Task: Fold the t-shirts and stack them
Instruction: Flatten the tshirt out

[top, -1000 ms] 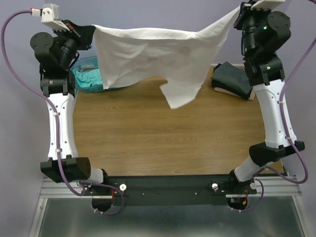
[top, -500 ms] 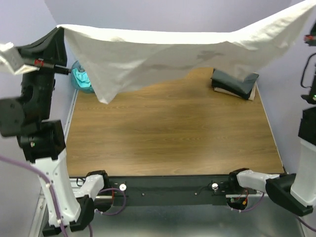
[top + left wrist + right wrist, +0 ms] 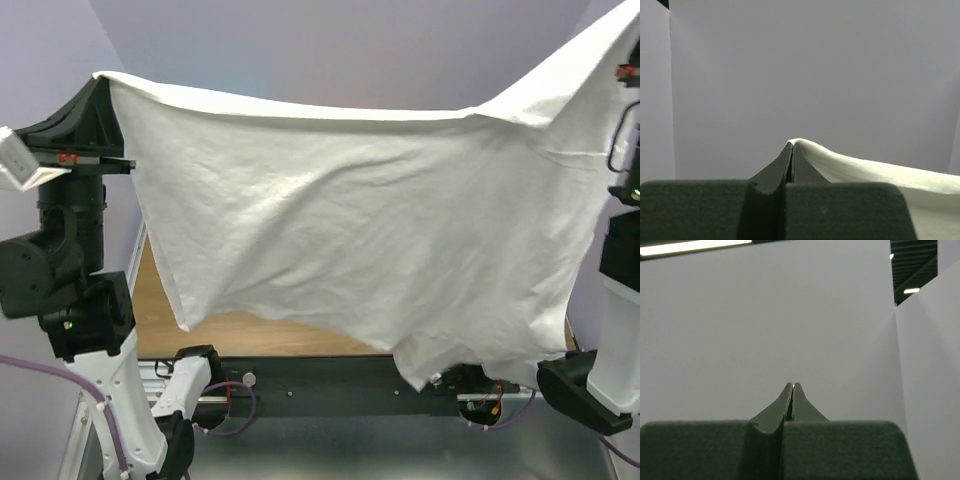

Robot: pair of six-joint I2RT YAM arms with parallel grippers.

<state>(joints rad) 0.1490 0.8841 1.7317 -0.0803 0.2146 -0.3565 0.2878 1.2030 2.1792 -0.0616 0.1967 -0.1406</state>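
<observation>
Jaws were clenched on both sides. The left gripper [image 3: 792, 145] pinched an edge of the white t-shirt [image 3: 350, 230]. The right gripper [image 3: 792, 385] was pressed shut too, with no cloth seen in its wrist view, but the corner raised above the table's [image 3: 155, 290] right side suggested it held one. The shirt hung spread wide above the table, hiding most of it, its lower edge dangling toward the table's near edge. It was probably held high and stretched to open it flat before laying it down. No fold made yet.
</observation>
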